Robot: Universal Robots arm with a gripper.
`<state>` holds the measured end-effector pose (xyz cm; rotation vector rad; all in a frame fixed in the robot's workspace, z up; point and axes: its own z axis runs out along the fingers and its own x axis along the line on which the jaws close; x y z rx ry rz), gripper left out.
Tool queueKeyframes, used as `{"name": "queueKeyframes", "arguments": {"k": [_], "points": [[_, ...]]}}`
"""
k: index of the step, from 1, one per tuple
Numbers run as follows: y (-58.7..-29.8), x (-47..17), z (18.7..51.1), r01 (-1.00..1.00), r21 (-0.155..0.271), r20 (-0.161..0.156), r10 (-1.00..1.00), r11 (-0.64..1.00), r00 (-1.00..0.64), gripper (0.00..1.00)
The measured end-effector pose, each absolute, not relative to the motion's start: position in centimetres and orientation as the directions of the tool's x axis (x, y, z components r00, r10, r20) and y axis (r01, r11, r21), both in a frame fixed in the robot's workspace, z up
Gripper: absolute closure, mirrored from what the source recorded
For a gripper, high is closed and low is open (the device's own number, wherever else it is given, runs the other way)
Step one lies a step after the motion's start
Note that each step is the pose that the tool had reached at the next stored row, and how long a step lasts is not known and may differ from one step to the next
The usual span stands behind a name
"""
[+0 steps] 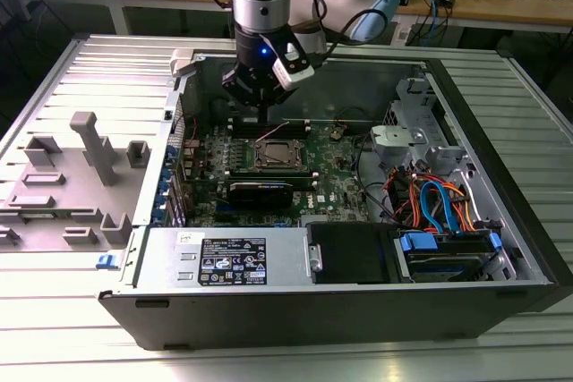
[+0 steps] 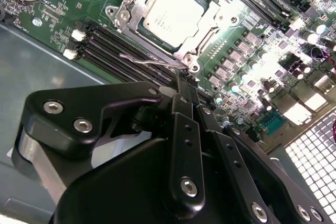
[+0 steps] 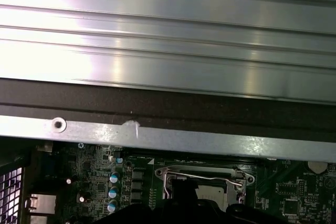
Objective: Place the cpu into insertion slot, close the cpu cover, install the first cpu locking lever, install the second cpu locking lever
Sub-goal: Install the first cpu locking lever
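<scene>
A dull silver-grey square cpu [image 2: 174, 15] lies flat in the insertion slot [image 2: 137, 2] on the green motherboard. The thin silver cpu cover [image 2: 210, 22] is closed over it, framing the chip through its square window.

A grey plastic fixture [image 1: 76, 181] lies beside the open computer case [image 1: 501, 158], blue cables [image 1: 439, 203] inside.
</scene>
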<state>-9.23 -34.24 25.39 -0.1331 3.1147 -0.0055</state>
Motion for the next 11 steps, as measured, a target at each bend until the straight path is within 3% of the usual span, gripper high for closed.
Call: {"name": "queueKeyframes", "arguments": {"k": [11], "points": [[-34.25, -8.99, 25.24, -0.085, -0.004, -0.024, -0.085, 0.996, -0.996, 0.89]]}}
